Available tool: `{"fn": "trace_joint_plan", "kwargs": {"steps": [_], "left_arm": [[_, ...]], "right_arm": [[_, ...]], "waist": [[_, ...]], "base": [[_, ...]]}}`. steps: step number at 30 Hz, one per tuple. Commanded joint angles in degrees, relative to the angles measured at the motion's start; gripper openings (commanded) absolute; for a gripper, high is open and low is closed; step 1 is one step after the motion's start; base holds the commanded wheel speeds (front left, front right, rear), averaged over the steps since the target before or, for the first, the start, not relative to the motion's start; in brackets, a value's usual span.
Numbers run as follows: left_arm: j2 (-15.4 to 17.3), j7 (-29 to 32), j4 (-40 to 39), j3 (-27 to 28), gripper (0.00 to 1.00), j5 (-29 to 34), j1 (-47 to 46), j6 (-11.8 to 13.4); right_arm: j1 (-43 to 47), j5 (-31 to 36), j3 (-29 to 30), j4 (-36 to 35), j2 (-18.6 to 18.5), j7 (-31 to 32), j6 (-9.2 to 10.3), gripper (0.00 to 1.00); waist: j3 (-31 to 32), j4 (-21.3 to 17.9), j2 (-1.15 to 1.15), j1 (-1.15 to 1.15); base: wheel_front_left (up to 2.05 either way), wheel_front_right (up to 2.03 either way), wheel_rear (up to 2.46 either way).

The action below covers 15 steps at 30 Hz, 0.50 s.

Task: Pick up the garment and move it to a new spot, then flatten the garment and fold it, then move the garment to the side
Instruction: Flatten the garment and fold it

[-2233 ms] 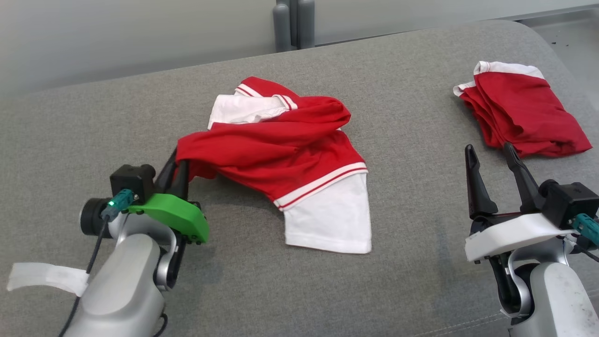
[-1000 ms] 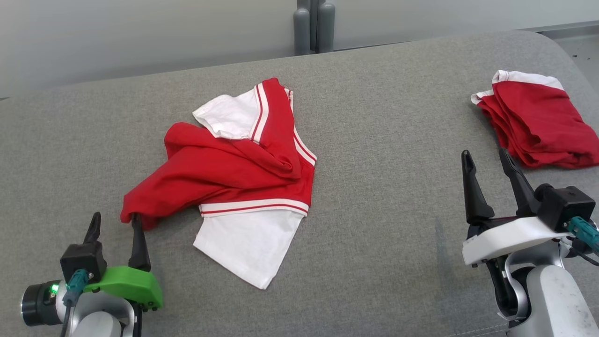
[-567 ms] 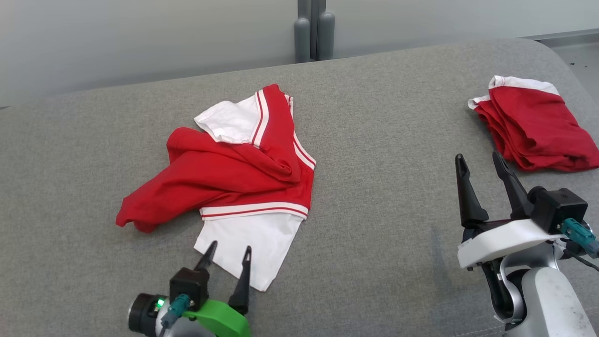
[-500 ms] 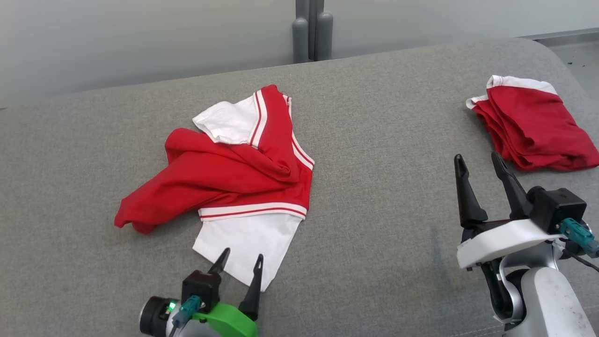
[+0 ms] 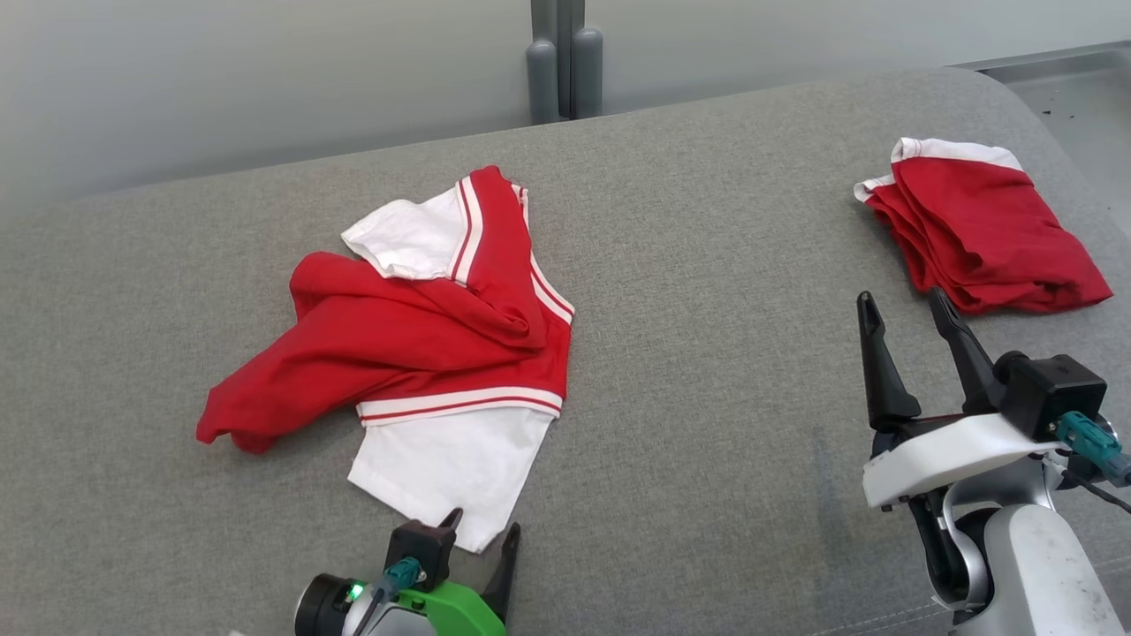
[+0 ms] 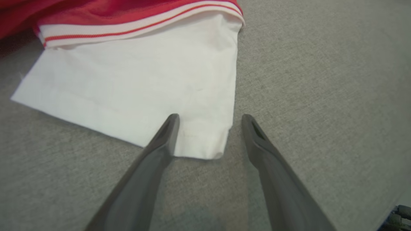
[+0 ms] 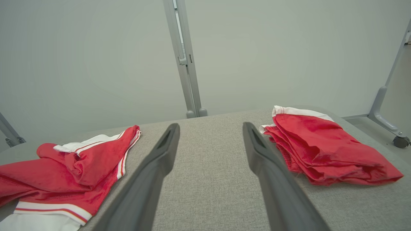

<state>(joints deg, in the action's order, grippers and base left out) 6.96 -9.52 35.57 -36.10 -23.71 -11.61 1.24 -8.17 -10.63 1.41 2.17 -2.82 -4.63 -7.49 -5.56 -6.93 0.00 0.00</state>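
A grey fabric-covered counter (image 5: 724, 265) carries everything. The garment (image 5: 415, 344), red with white panels and striped trim, lies crumpled and unfolded toward 9 o'clock of the counter's middle in the head view. A red tail trails off to 8 o'clock and a flat white panel reaches down to 6 o'clock. A second red and white garment, the folded pile (image 5: 981, 225), sits well apart at 2 o'clock near the counter's rounded corner.

The right arm rises from 4 o'clock. Its pale forearm is upright and the right fingers (image 5: 879, 371) point to 12 o'clock, spread wide and holding nothing. They hang above bare cloth just short of the folded pile (image 7: 321, 147), which in the right wrist view lies at 3 o'clock of the right fingers (image 7: 160, 154), with the garment (image 7: 64, 173) at 9 o'clock.

The left fingers (image 5: 508, 565) come in low at 6 o'clock, pointing to 12 o'clock at the white panel's lowest corner. In the left wrist view the left fingers (image 6: 160, 144) stand apart, that corner of the garment (image 6: 144, 80) lying between the tips. Whether they touch it cannot be told.

A grey post (image 5: 557, 57) stands behind at 12 o'clock.
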Motion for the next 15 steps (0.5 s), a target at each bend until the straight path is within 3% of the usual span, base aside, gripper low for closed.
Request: {"fn": "trace_joint_plan", "kwargs": {"steps": [1,2,3,5,15], "left_arm": [[0.06,-0.03,0.98,-0.13,1.0,0.06,-0.78,-0.11],[-0.07,-0.31,2.01,-0.12,1.0,0.01,-1.21,-0.21],[-0.35,-0.62,3.85,-0.17,0.5,-0.19,-1.99,-0.46],[-0.71,-0.84,5.27,-0.33,0.0,-0.27,-2.81,-0.61],[-1.98,-3.33,5.78,-0.96,0.0,-0.02,-7.3,-1.51]], "right_arm": [[0.59,0.09,0.11,-0.15,-0.16,-0.03,0.0,1.0],[0.45,0.07,0.09,-0.17,-0.15,-0.02,0.01,1.0],[0.22,0.03,0.11,-0.21,-0.16,-0.1,0.01,1.0],[0.13,0.0,0.2,-0.19,-0.15,-0.22,0.01,1.0],[0.12,-0.31,0.56,-0.22,-0.16,-0.44,0.0,1.0]], "waist": [[-0.09,-0.07,0.0,0.0],[-0.15,-0.13,0.0,0.0],[-0.28,-0.23,0.0,0.0],[-0.36,-0.28,0.0,0.0],[-0.28,-0.54,0.0,0.0]], "base": [[0.0,0.0,0.0],[0.0,0.0,0.0],[0.0,0.0,0.0],[0.0,0.0,0.0],[0.0,0.0,0.0]]}}
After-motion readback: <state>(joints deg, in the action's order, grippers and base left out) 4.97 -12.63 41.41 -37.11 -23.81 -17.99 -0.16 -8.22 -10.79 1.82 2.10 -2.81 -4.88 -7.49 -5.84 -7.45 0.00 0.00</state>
